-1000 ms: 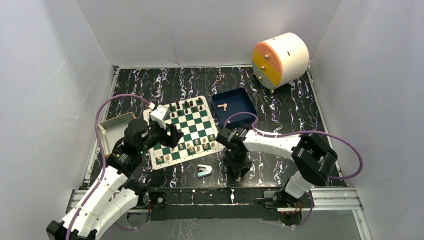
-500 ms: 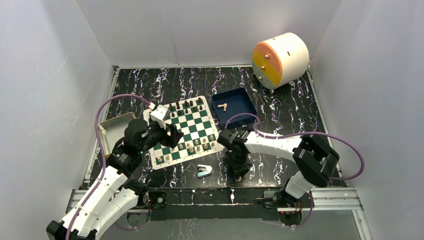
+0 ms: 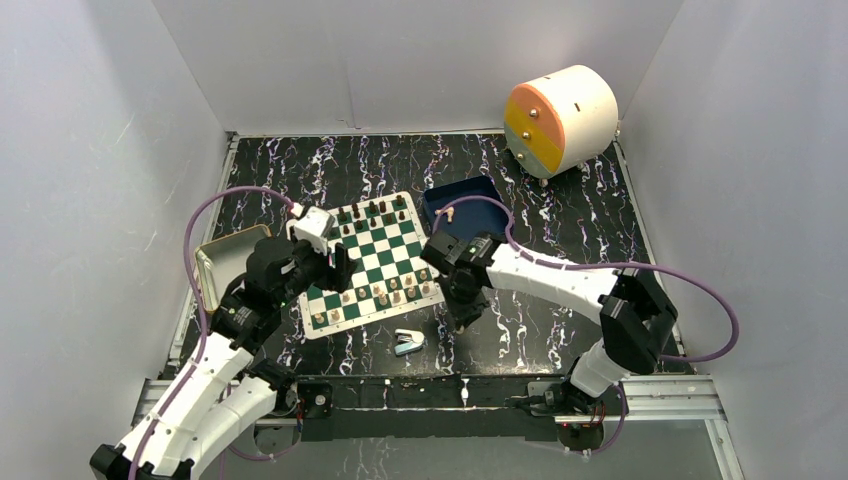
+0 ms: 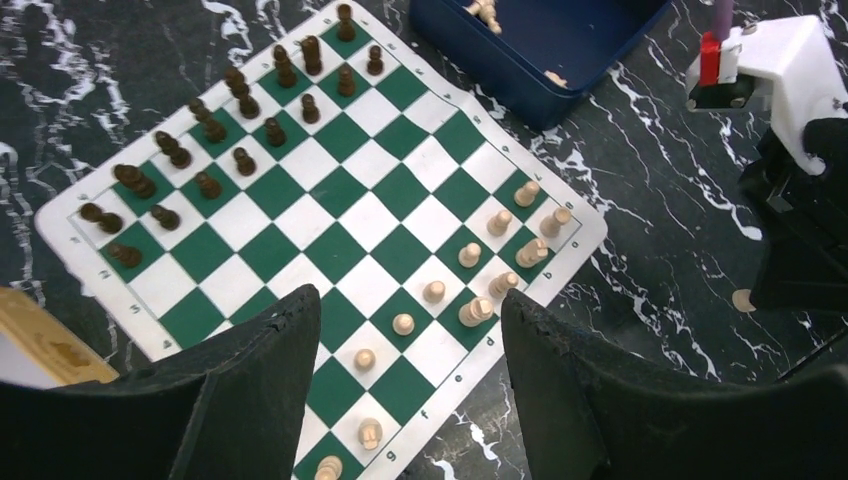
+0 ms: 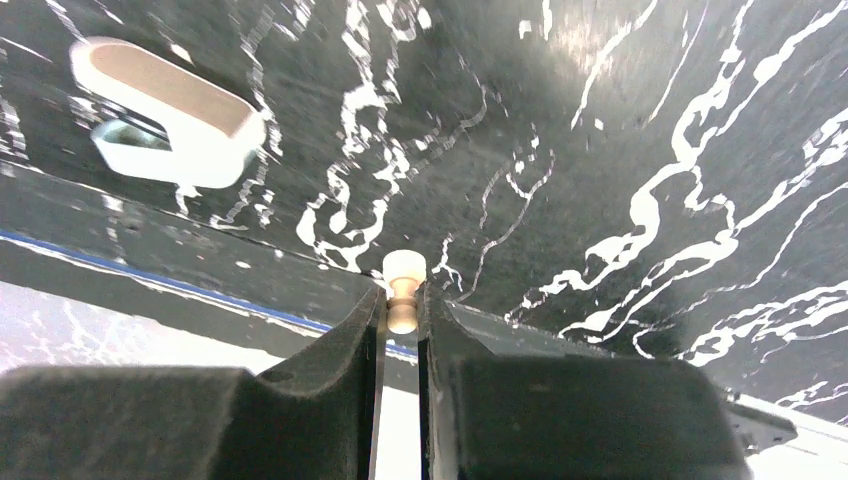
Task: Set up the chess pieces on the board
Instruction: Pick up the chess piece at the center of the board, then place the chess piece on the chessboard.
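Right wrist view: right jaws pinch a light pawn above the counter — likely bound for the board, where the left jaws hover wide, empty, over light pieces.

text: d, e, f, g | on: board border | digits: too small to read

Black surface, white-veined marble pattern. Far right: white cylindrical drum on its side, orange-and-yellow face. Dark blue rectangular tray mid-surface. Shallow metal tin at left edge. Small light-blue stapler-like object near front.
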Tool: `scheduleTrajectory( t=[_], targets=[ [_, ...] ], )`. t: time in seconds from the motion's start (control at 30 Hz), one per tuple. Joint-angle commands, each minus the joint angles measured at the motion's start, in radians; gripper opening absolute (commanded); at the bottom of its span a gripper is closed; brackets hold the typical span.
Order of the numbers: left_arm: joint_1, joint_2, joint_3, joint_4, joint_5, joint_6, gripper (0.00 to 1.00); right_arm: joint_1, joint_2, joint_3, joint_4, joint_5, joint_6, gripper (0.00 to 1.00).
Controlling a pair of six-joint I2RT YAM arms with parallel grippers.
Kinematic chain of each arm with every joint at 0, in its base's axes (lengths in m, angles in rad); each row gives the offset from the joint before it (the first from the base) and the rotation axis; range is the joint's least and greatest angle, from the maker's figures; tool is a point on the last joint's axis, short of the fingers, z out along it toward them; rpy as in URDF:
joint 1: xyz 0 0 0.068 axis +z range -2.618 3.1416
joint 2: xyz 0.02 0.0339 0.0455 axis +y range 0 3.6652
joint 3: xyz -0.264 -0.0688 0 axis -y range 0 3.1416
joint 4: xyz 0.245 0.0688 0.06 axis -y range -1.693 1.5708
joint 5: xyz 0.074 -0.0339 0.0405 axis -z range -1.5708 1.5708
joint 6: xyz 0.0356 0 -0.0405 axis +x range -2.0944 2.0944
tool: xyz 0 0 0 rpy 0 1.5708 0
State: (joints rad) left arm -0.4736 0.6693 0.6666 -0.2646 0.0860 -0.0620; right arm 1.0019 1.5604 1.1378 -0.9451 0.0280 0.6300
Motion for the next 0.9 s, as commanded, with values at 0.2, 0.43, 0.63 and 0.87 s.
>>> scheduleTrajectory(
  t=[0.2, 0.43, 0.63, 0.87],
  targets=[
    [-0.003, -0.055, 0.291, -0.135, -0.179, -0.104, 0.71, 0.004, 0.221, 0.422, -0.036, 0.046, -0.143, 0.19],
    [-0.003, -0.1, 0.43, -0.152, -0.199, -0.198, 0.75, 0.007, 0.456, 0.787, -0.054, 0.001, -0.222, 0.19],
    [-0.003, -0.097, 0.525, -0.18, -0.198, -0.258, 0.75, 0.027, 0.653, 1.064, -0.095, -0.022, -0.257, 0.19],
    [-0.003, -0.096, 0.607, -0.229, -0.218, -0.314, 0.75, 0.036, 0.785, 1.204, -0.07, -0.082, -0.258, 0.2]
  ],
)
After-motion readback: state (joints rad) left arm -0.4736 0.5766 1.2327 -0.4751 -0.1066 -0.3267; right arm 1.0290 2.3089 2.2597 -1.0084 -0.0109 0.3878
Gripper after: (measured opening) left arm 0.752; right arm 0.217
